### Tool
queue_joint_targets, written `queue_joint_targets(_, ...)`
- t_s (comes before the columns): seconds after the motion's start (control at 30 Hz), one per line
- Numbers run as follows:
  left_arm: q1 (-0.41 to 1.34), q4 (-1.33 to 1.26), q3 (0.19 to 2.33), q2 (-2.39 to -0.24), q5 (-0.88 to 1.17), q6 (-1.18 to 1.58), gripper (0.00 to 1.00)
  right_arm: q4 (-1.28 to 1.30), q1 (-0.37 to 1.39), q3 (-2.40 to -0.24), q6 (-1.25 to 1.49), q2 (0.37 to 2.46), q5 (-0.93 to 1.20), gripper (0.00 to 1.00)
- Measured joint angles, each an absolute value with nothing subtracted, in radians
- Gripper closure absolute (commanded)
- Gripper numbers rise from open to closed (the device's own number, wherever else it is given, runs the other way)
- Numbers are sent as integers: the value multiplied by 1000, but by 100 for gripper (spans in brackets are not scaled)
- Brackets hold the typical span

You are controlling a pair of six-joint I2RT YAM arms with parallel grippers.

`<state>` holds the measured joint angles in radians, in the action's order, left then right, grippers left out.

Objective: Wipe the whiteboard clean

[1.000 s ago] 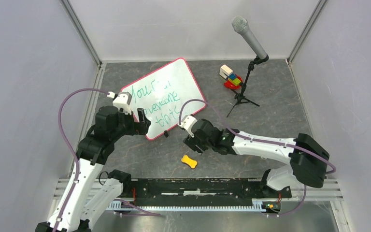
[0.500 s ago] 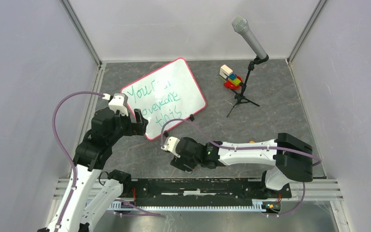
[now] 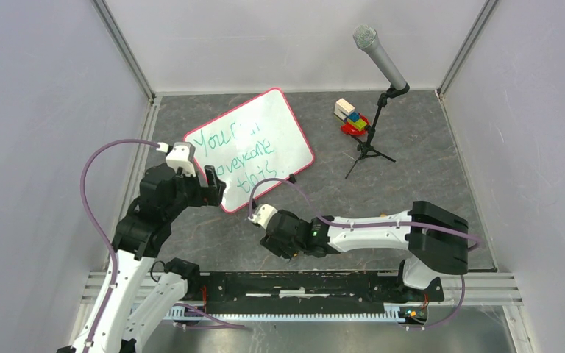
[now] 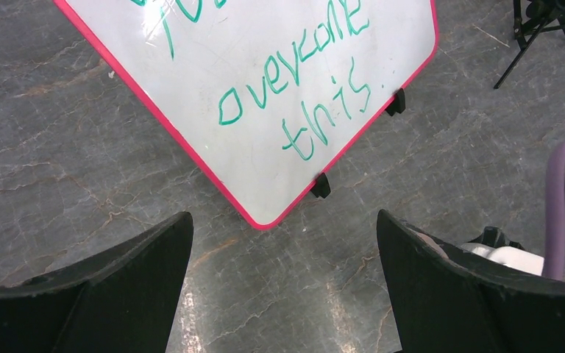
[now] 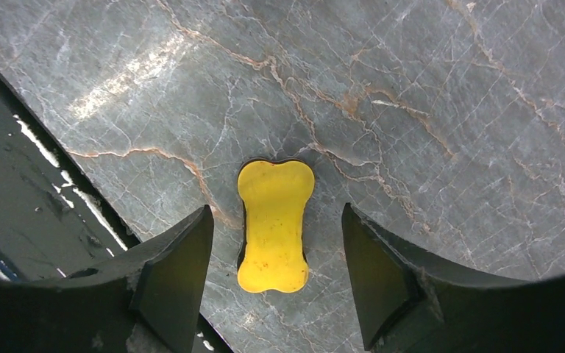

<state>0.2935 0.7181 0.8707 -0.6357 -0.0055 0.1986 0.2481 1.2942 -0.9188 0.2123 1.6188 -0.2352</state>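
The whiteboard [image 3: 249, 149], with green writing on it, was seen lying flat on the tabletop [image 3: 427, 162], toward its far left. The left jaws were held wide open and empty by the board's near corner. The right jaws were parted on either side of a yellow bone-shaped block [image 5: 274, 224], with gaps left on both sides

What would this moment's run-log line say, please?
right claw: open above yellow eraser | left claw: open, empty | whiteboard: not yet erased
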Motion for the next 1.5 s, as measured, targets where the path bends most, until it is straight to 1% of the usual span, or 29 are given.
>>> queue_joint_targets(0.27,294,703,870,-648,6,195,0,233,1308,-911,241,1638,-262,43)
queue_joint_targets(0.43,294,701,868,-650,9,194,0,220,1314,-903,244,1647,-269,45)
queue_joint_targets(0.47,294,701,868,-650,10,194,0,218,1314,-903,244,1653,-270,48)
queue_joint_targets(0.5,294,701,867,-650,10,193,0,218,1314,-903,244,1659,-271,54)
queue_joint_targets(0.57,294,701,867,-650,10,193,0,218,1314,-902,241,1668,-271,60)
queue_joint_targets(0.9,294,701,866,-654,13,193,0,207,1320,-902,239,1675,-287,75)
queue_joint_targets(1.13,294,693,853,-628,44,193,0,177,1320,-946,218,1692,-296,81)
queue_joint_targets(1.4,293,683,853,-648,53,194,0,-11,1301,-904,208,1604,-336,85)
queue_joint_targets(1.5,293,690,857,-651,15,201,0,-96,1246,-900,205,1562,-328,85)
